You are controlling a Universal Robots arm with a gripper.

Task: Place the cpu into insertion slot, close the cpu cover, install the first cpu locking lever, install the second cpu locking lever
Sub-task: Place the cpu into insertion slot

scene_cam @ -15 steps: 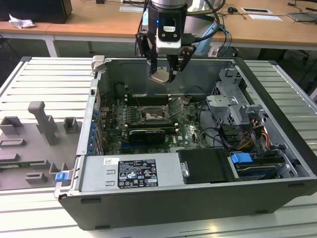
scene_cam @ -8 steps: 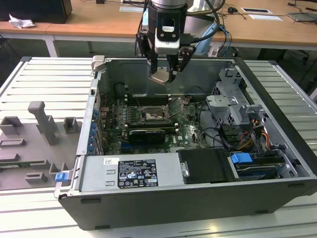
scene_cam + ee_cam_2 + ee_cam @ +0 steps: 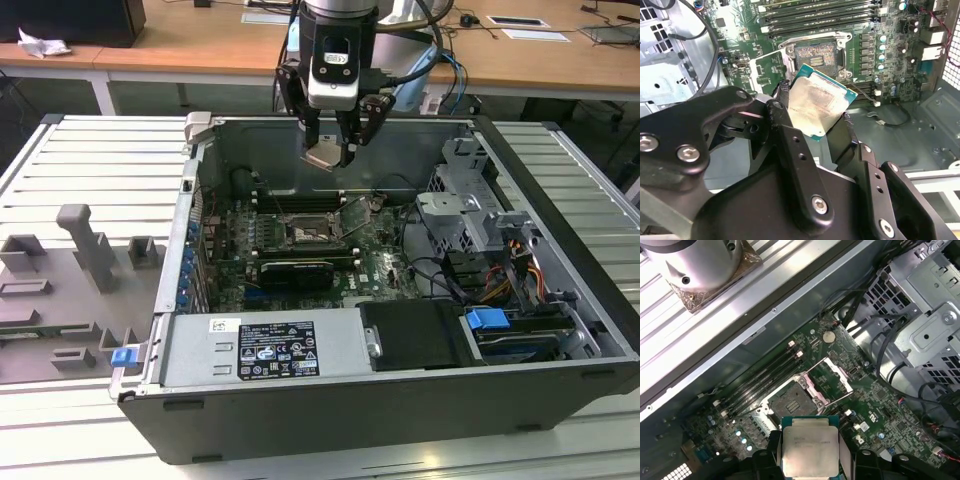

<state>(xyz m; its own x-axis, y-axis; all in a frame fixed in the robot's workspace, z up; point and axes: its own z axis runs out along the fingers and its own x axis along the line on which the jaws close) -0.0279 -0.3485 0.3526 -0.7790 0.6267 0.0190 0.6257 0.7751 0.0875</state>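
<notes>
Gripper hangs over the open computer case, up toward its far wall, black fingers clamped on two opposite edges of the cpu. The chip is a flat square with a dull silvery-tan metal face, smeared and matte, and a thin green rim around it. It sits tilted in the second wrist view. It's up in the air, clear of the board, touching nothing but the fingers.

Below it, the insertion slot lies near the middle of the green circuit board: a dark square of fine contacts inside a bright metal rim, contacts exposed. The cpu cover, a thin silver frame with a square window, stands swung up off the socket at one side.

Long black memory slots run just beside the socket, toward the case's far wall. Black cables loop beside a perforated grey metal drive cage at the board's edge, well apart from the socket. The room over the socket is open right up to the chip.
</notes>
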